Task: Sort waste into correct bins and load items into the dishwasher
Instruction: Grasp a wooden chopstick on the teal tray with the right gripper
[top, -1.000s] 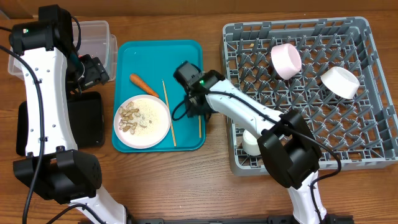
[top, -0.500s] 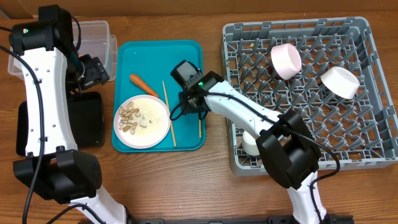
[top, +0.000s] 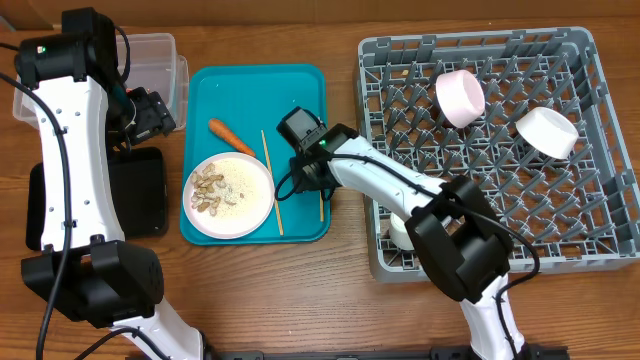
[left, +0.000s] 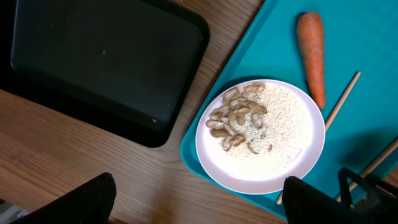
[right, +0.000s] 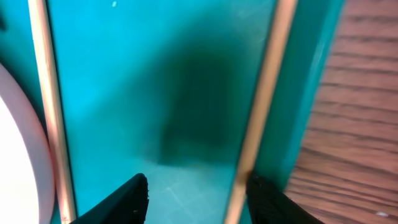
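Note:
My right gripper (right: 199, 200) is open and low over the teal tray (top: 300, 85). One wooden chopstick (right: 261, 106) lies between its fingers, close against the right fingertip (right: 273, 202). A second chopstick (right: 48, 106) lies outside the left finger, beside the white plate (top: 228, 195) of nut shells (left: 236, 115). An orange carrot (top: 230, 138) lies behind the plate. My left gripper (left: 202, 208) is open and empty, high near the black tray's back edge. The grey dish rack (top: 590, 230) holds a pink bowl (top: 460, 97), a white bowl (top: 545, 130) and a small cup (top: 403, 230).
A clear plastic tub (top: 150, 60) stands at the back left, behind the black tray (top: 135, 190). The left arm (top: 65, 150) rises over both. The right arm (top: 400, 190) reaches from the front across the rack's left edge. Bare wood lies along the table's front.
My right gripper has moved a little toward the front of the teal tray, over the right-hand chopstick. The left arm has not moved.

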